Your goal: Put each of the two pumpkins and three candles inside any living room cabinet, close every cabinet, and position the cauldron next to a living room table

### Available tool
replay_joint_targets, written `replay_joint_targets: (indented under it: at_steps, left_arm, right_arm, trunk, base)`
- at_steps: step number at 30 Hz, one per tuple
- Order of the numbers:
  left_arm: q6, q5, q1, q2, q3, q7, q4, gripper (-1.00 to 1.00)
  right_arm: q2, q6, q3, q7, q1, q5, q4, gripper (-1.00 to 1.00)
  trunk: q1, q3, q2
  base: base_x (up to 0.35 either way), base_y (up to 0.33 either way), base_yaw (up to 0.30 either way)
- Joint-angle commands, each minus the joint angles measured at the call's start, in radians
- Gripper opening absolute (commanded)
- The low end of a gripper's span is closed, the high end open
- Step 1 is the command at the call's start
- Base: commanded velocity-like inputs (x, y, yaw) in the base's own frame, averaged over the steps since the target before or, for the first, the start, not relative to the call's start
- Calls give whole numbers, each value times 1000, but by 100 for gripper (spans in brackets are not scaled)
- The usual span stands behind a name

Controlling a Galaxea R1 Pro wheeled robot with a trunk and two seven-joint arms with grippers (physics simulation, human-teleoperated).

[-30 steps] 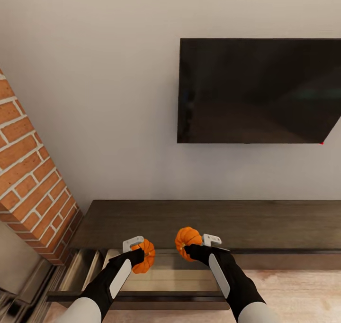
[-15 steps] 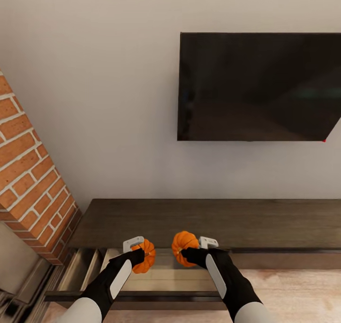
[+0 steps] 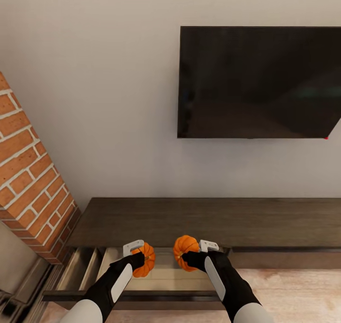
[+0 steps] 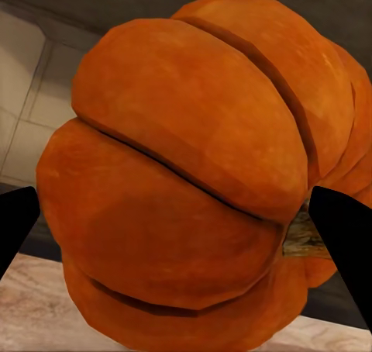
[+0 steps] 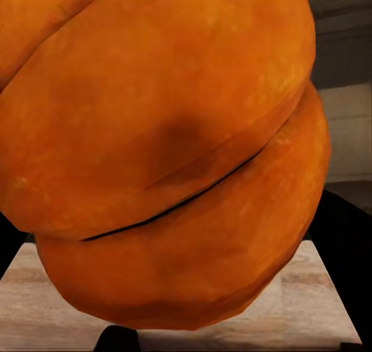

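Below the wall-mounted television (image 3: 259, 82), the cabinet (image 3: 199, 221) has 1 drawer (image 3: 161, 278) pulled open. Both pumpkins hang above that drawer: the left pumpkin (image 3: 144, 259) clamped in the left gripper (image 3: 137, 255), the right pumpkin (image 3: 185, 252) in the right gripper (image 3: 194, 253). Best lower each well inside the drawer walls before letting go, apart, so neither rolls out.

A living room was indicated by a wall-mounted television (image 3: 258, 82), a long low dark-wood cabinet (image 3: 208, 222) beneath it, and a brick column (image 3: 29, 171).
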Motion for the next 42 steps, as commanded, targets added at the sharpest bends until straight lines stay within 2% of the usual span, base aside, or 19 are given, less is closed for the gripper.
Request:
replay_joint_targets:
  at_steps: [1,42]
  left_arm:
    - [3,10,0,1,-6,9,-2,-100]
    - [-13,10,0,-1,-6,9,0,-100]
  right_arm:
    - [0,3,2,-9,-1,-9,2,-100]
    - [0,-8,2,-9,-1,-4,28,-100]
  trunk:
    - [4,-4,-8]
    - [161,-133,-295]
  base:
    - [0,0,0]
    - [0,0,0]
